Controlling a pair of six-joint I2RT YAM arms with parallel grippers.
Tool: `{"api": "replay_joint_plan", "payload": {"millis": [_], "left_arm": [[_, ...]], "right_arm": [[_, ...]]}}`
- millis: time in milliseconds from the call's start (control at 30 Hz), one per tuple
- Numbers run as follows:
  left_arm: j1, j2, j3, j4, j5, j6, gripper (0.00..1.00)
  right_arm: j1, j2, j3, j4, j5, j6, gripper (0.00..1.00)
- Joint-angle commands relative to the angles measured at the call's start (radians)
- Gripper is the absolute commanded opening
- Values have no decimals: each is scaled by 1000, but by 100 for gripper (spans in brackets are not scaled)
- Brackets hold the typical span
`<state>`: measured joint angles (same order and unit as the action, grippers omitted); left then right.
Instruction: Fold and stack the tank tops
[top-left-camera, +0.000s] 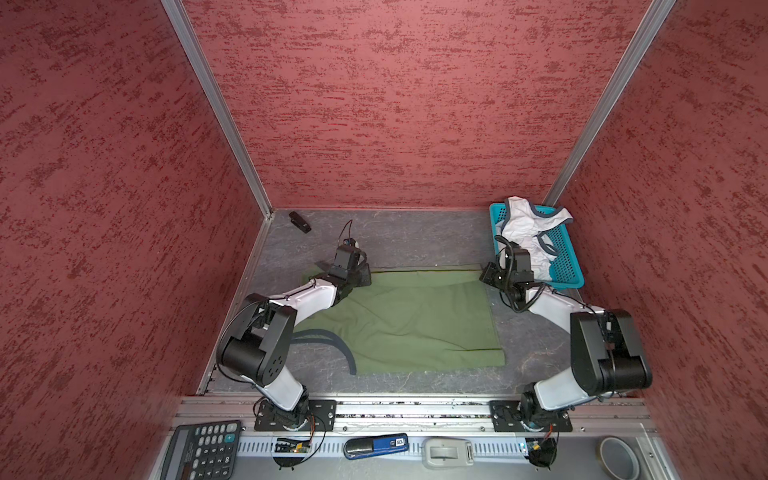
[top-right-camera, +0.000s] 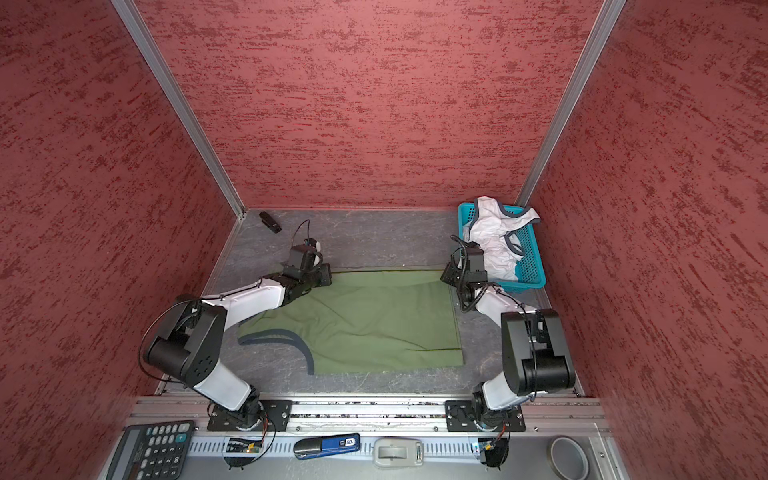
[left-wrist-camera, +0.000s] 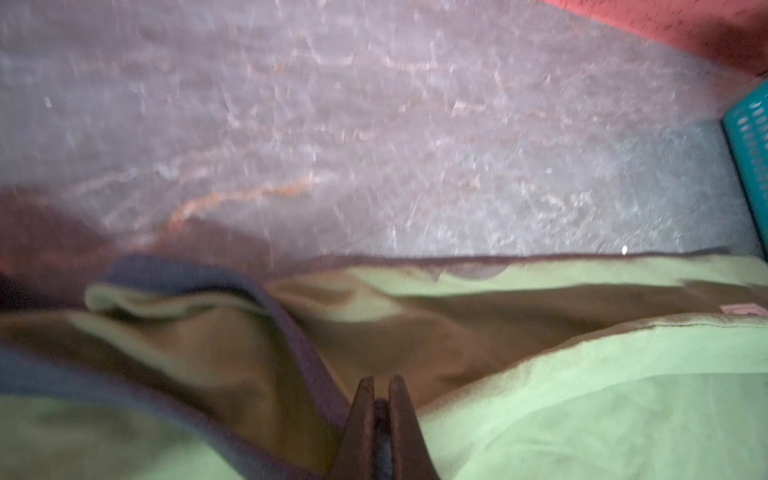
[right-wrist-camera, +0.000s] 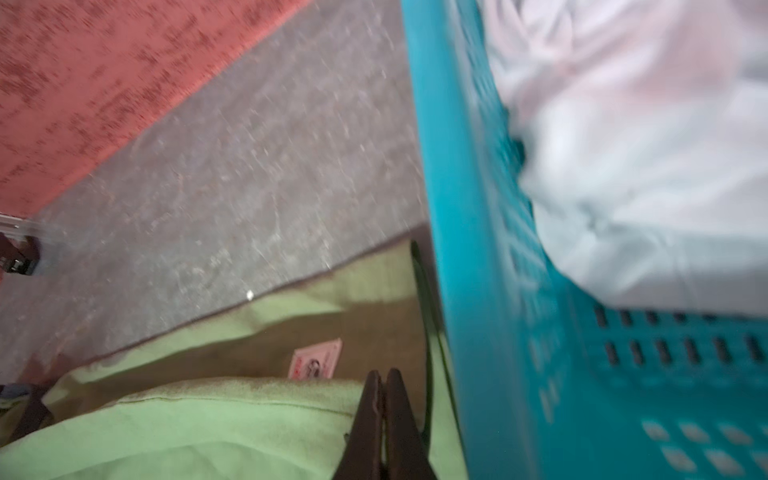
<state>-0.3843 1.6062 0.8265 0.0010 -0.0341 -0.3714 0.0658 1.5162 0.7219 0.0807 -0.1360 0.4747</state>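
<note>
The left gripper (left-wrist-camera: 381, 386) and right gripper (right-wrist-camera: 385, 380) clamp tight on the green tank top (top-left-camera: 415, 324) at its edge nearest the back wall, likely to fold it over.

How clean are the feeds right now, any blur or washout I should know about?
Left wrist view: motion-smeared, olive tank top and table streaky, edges soft. Right wrist view: equally smeared, basket mesh blurring together, white tank top washed out, folds barely readable. Both top views: sharp, evenly lit.
</note>
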Motion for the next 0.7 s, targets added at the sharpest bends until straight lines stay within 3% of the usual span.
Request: {"api": "replay_joint_plan", "payload": {"millis": [0, 133, 267, 367, 667], "left_arm": [[-22, -33, -83, 59, -21, -58, 9], [-35, -102, -192, 107, -11, -112, 17], [-43, -180, -226, 75, 0, -135, 40], [-42, -217, -196, 17, -10, -121, 52], [-50, -54, 31, -180, -24, -126, 56]], "right_arm": [[-7, -35, -32, 37, 14, 37, 3], [-6, -58, -61, 19, 39, 51, 19], [-7, -101, -55, -26, 62, 47, 28], [-6, -127, -39, -50, 49, 42, 37], [83, -17, 58, -91, -35, 51, 42]]}}
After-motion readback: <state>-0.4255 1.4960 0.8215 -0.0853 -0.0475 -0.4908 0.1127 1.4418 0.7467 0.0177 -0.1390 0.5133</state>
